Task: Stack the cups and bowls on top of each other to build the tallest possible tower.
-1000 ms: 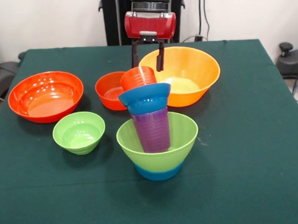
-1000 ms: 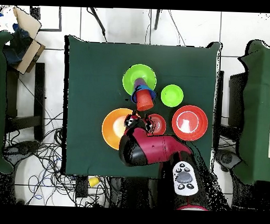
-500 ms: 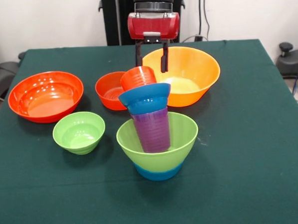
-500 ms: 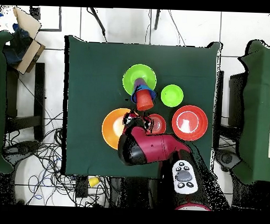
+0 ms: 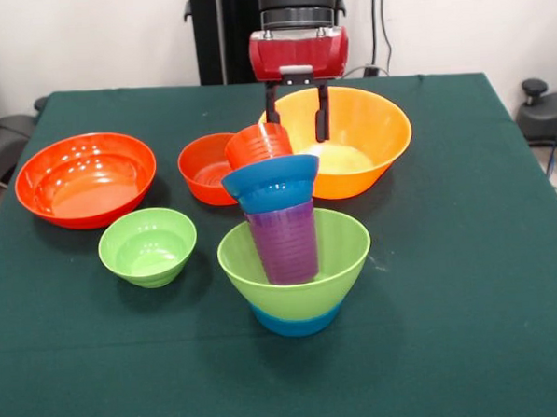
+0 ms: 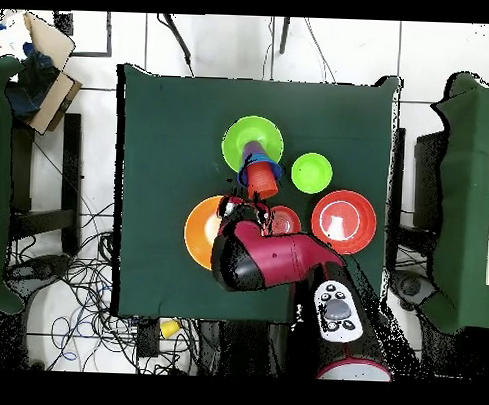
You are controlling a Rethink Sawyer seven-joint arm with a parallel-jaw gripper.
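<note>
1. The tower (image 5: 284, 229) stands at the worktop's (image 5: 469, 283) near middle: a light green bowl (image 5: 337, 252) nested on a light blue bowl (image 5: 294, 321), then a purple cup (image 5: 284, 244), a dark blue bowl (image 5: 272, 183) and an orange-red cup (image 5: 256, 144) tilting on top.
2. The claw (image 5: 298, 116) hangs with fingers apart over the large yellow-orange bowl (image 5: 368, 134).
3. Left of the tower sit a small red-orange bowl (image 5: 202, 170), a large red-orange bowl (image 5: 85, 178) and a small green bowl (image 5: 148, 245).

A robotics lab: a table (image 6: 171, 138) draped in dark green cloth stands on a pale tiled floor (image 6: 214, 44), with loose cables (image 6: 76, 275) tangled on the floor beside the table, an open cardboard box (image 6: 43, 58) near its corner, and more green-covered tables (image 6: 469, 198) around it.
</note>
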